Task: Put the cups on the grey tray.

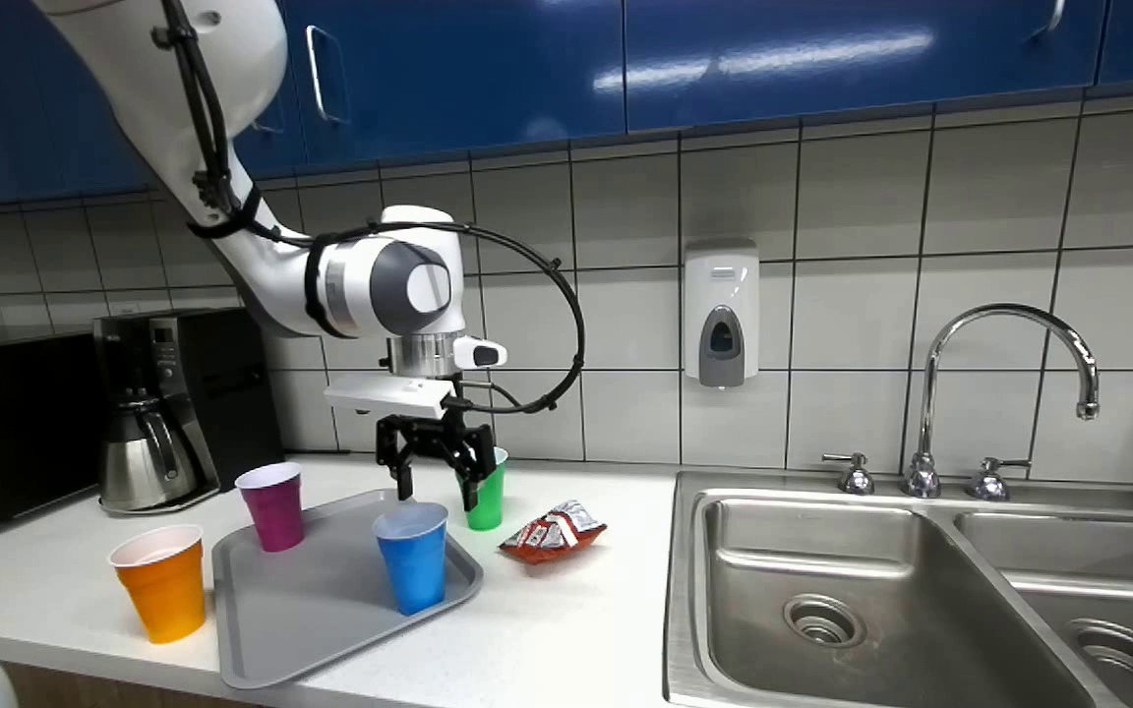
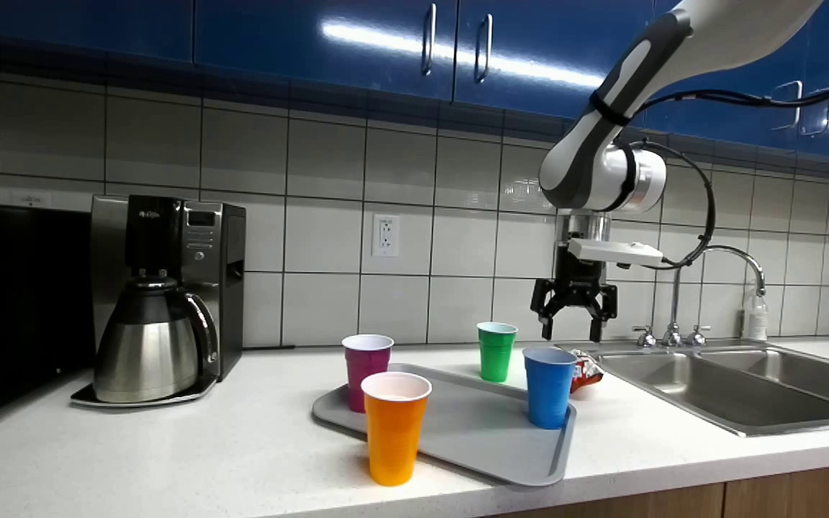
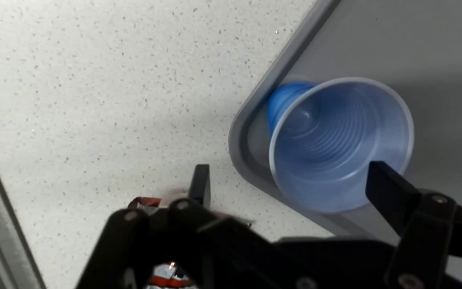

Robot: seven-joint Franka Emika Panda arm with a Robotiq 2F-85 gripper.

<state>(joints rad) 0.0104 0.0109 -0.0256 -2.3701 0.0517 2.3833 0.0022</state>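
The grey tray (image 1: 311, 610) (image 2: 472, 432) lies on the counter. The blue cup (image 1: 416, 570) (image 2: 549, 396) stands on it near one corner, and its open mouth shows in the wrist view (image 3: 335, 148). The purple cup (image 1: 275, 516) (image 2: 368, 370) stands upright on the tray near another corner. The orange cup (image 1: 165, 595) (image 2: 394, 439) stands on the counter just outside the tray. The green cup (image 1: 490, 500) (image 2: 495, 356) stands on the counter behind the tray. My gripper (image 1: 437, 492) (image 2: 571, 335) (image 3: 290, 174) is open and empty, above the counter near the blue and green cups.
A red and silver snack bag (image 1: 554, 533) (image 2: 585, 374) lies beside the tray, between it and the steel sink (image 1: 685, 590). A coffee maker with a steel pot (image 2: 148, 352) stands at the back. A tiled wall (image 1: 626, 413) and blue cabinets (image 1: 468, 69) bound the counter.
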